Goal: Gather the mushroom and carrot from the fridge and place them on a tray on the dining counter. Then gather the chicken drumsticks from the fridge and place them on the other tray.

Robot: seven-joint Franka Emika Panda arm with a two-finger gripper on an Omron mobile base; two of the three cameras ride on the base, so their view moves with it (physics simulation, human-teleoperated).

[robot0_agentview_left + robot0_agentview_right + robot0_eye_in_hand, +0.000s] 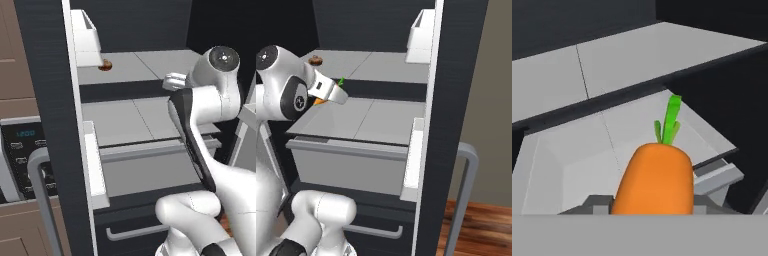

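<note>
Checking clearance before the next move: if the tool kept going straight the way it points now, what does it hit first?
The tool is shut on the carrot. Straight ahead lies the grey shelf inside the fridge; likely first contact, though depth is unclear.

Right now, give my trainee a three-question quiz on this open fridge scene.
1. True or false: the two-finger gripper is shut on the bright orange carrot with the green top.
2. On which grey fridge shelf does the small dark brown mushroom sit: upper or lower?
3. Multiple choice: the black fridge door is A) open B) closed.

Key: 1 true; 2 upper; 3 A.
</note>
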